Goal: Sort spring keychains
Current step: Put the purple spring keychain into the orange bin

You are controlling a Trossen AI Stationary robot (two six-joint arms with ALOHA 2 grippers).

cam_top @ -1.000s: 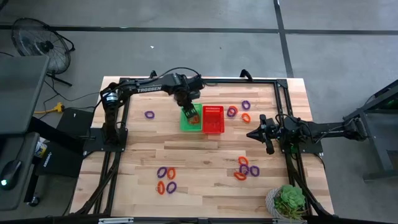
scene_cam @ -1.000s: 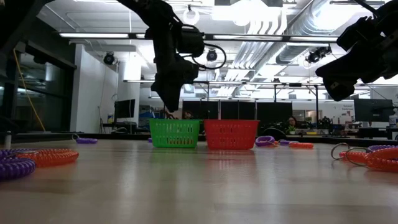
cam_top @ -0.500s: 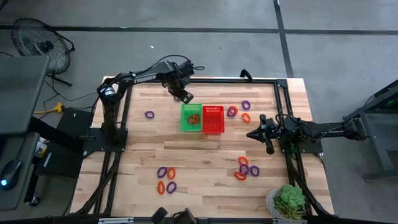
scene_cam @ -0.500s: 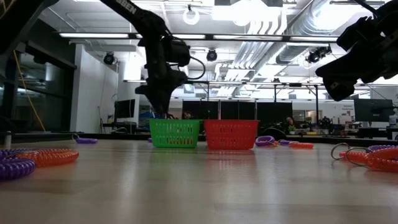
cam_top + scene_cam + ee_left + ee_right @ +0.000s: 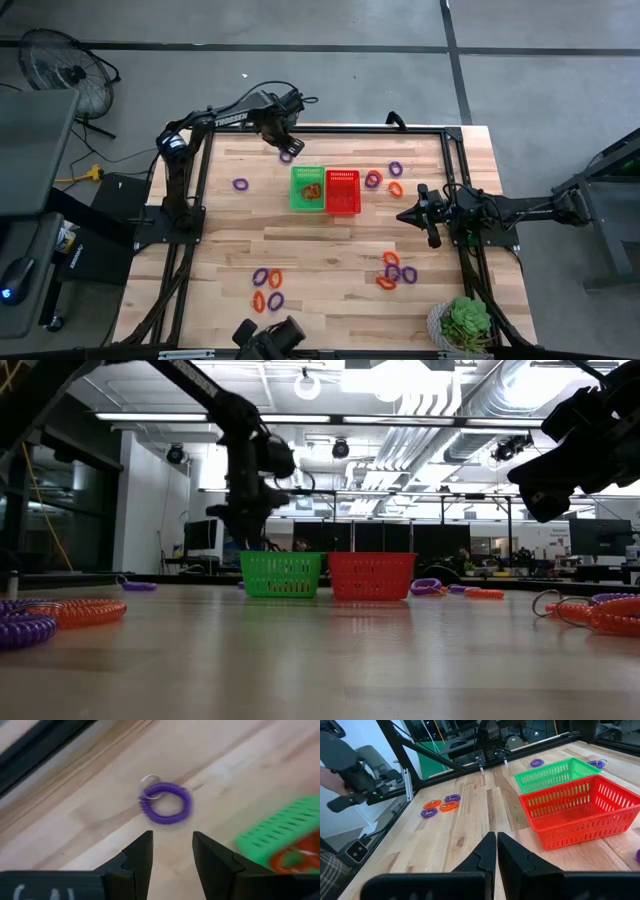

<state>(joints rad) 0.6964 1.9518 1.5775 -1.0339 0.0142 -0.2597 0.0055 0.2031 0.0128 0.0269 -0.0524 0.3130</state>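
Note:
My left gripper [image 5: 286, 150] [image 5: 172, 840] is open and hovers near the table's far edge, just left of the green basket [image 5: 307, 188]. A purple spring keychain [image 5: 166, 802] [image 5: 287, 156] lies flat on the wood just ahead of its fingertips, untouched. Orange keychains [image 5: 312, 190] lie in the green basket. The red basket [image 5: 342, 192] [image 5: 580, 810] stands against the green basket's right side. My right gripper [image 5: 402, 215] [image 5: 496, 839] is shut and holds nothing, waiting above the table to the right of the baskets.
Loose keychains lie in clusters: near left [image 5: 268, 288], near right [image 5: 395, 270], right of the red basket [image 5: 385, 178], and one purple loop at the left [image 5: 240, 184]. A potted plant [image 5: 465, 325] sits at the near-right corner. A person's hand [image 5: 345, 775] holds a dark device [image 5: 270, 340] at the near edge.
My left gripper has moved off the green basket toward the table's far edge and a little left, and now stands over the purple keychain there. The baskets and my right arm have kept still.

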